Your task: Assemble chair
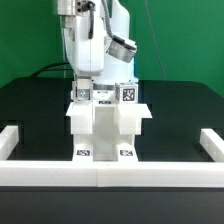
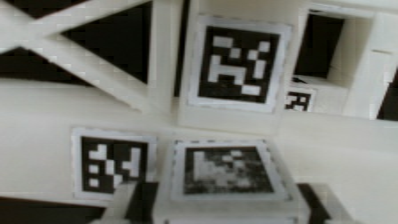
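Note:
The partly built white chair (image 1: 108, 125) stands upright at the middle front of the black table, against the white rail. It carries tags on top and low on its front. My gripper (image 1: 82, 95) is down at the chair's top, toward the exterior view's left. In the wrist view my gripper (image 2: 237, 205) has its dark fingers (image 2: 157, 205) pressed on both sides of a white tagged chair piece (image 2: 222, 170). Beyond it stand more white chair parts with a large tag (image 2: 240, 65) and a crossed brace (image 2: 89, 50).
The white rail (image 1: 110, 172) runs along the table's front, with raised ends at the exterior view's left (image 1: 10, 140) and right (image 1: 210, 142). The black table (image 1: 35, 110) lies on either side of the chair. A green wall is behind.

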### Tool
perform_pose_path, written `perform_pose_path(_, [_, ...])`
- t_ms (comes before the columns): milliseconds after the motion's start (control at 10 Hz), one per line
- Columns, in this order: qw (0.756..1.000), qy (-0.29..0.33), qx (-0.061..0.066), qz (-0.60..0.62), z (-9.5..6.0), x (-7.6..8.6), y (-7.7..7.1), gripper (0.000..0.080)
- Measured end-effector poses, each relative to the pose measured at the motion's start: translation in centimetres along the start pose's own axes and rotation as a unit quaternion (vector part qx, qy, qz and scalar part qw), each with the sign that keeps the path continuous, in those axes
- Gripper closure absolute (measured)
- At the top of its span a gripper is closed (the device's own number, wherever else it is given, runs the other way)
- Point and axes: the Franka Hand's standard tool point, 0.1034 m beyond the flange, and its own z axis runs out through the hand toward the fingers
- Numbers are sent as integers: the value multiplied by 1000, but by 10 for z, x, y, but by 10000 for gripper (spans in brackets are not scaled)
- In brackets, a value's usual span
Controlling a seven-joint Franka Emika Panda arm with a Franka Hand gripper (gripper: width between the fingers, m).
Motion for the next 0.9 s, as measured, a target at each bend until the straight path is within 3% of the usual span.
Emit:
perform_pose_path(300, [994, -5, 3, 113, 0, -1, 0, 528])
perform_pose_path(900, [946, -12, 3, 324, 0, -1, 0, 528])
